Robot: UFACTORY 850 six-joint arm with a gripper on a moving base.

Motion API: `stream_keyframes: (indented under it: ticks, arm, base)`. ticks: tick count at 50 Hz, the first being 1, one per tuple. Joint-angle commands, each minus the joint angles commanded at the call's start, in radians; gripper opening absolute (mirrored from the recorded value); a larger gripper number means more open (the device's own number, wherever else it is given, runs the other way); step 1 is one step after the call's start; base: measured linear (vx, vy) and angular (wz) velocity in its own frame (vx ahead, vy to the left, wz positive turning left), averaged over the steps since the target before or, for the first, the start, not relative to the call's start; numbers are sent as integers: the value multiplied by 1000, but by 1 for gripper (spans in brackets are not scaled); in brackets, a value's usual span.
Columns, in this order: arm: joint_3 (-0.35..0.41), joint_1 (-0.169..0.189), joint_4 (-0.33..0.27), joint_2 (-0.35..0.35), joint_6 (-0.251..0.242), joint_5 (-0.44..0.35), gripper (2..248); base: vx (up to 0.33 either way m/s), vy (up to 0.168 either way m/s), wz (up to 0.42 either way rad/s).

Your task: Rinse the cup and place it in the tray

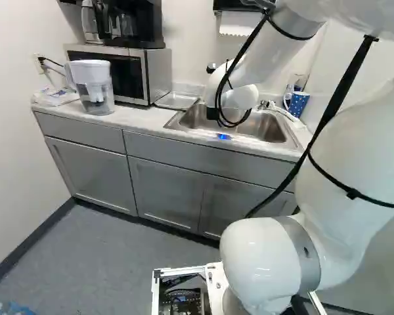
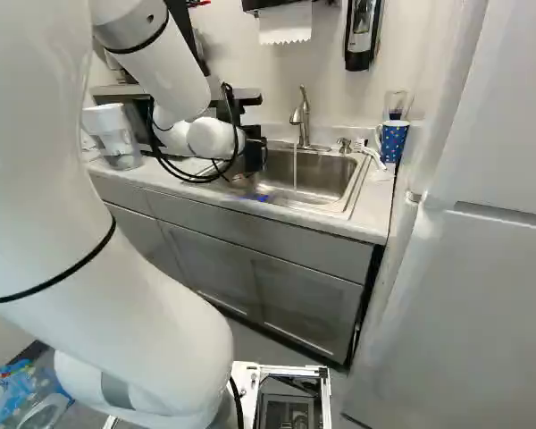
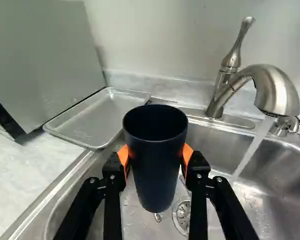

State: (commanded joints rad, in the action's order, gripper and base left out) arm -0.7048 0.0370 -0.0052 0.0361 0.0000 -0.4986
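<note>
Bkgd: pale wall [image 3: 140,42], counter [image 3: 20,182] w/ microwave [image 1: 154,69] on it, steel sink [image 1: 269,125] set in. Dotted mug [image 2: 393,140] stands at the sink's far corner, prob. not part of the job.

Status: dark cup [image 3: 156,165] is up off the surfaces, held over the sink, roughly upright, mouth up. Gripper [image 3: 155,156] is clamped on it, an orange pad [image 3: 187,155] pressed to either side. Grip looks OK.

Water [image 3: 251,148] is running from the faucet [image 3: 277,92], but the stream falls well to one side of the cup, into the basin, past the drain [image 3: 183,216]. So no rinsing at this moment. Whether the rinse is done or still due: can't tell; cup's inside is too dark to show water.

Left for sure: placing. Tray [image 3: 97,117] lies on the counter beside the sink, near the microwave; cup isn't in it. If rinse is due, cup must go under the stream 1st; if done, it's prob. tip out any water, then over to the tray & set down upright.
</note>
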Motion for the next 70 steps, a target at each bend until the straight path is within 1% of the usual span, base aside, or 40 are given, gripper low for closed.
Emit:
stream_keyframes:
  ticks: [60, 67, 70]
  arm:
    - [-28, 186, 0, -45, 0, -2, 122]
    - [-29, 203, 0, -59, 0, -3, 122]
    - [-29, 204, 0, -65, 0, -6, 122]
  base:
    - [0, 0, 0]
    - [0, 0, 0]
    - [0, 0, 0]
